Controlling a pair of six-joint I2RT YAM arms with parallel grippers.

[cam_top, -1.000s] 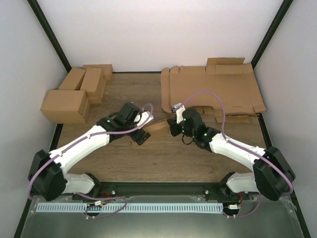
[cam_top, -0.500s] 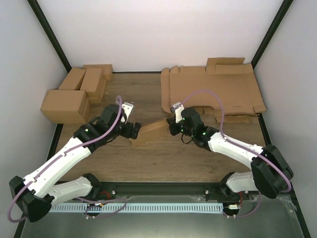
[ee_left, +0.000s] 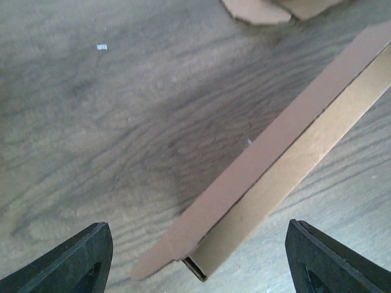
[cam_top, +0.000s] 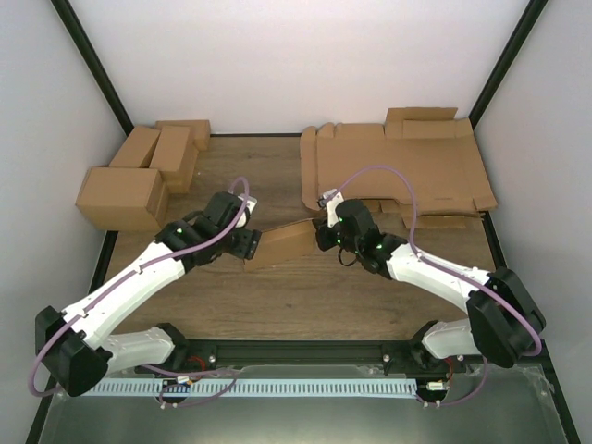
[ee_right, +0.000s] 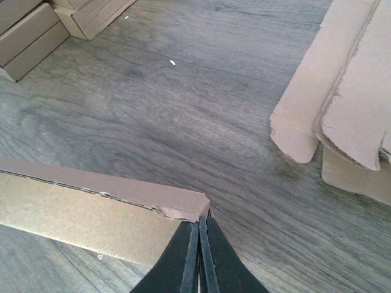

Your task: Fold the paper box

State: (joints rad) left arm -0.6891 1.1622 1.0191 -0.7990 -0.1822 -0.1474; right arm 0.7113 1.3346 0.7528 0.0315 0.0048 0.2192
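Swinging in from the left edge over the last half second, the left arm (cam_top: 139, 277) now has its elbow closer to the middle of the worktop (cam_top: 296, 301). The right arm (cam_top: 425, 273) and the paper box (cam_top: 282, 242) sit almost as they did.

The left jaws are spread wide, with one dark fingertip (ee_left: 79, 259) on each side of the left wrist view. They hang above the box's left end and do not touch it. From there the paper box (ee_left: 287, 165) runs away on a slant as a long, narrow, shallow shape. One flap tip pokes out at its end.

The right jaws are pressed together and pinch the upper corner of the box's right end. The two fingers (ee_right: 183, 262) meet on the thin cardboard edge, and the paper box (ee_right: 79, 210) stretches off to the left in the right wrist view.

The box lies near the middle of the worktop, between the two arms, slanting from nearer-left to farther-right. A stack of flat cardboard sheets (cam_top: 398, 171) fills the far right corner, just beyond the right arm's wrist. A group of finished cardboard boxes (cam_top: 139, 180) stands in the far left corner, well apart from the paper box.
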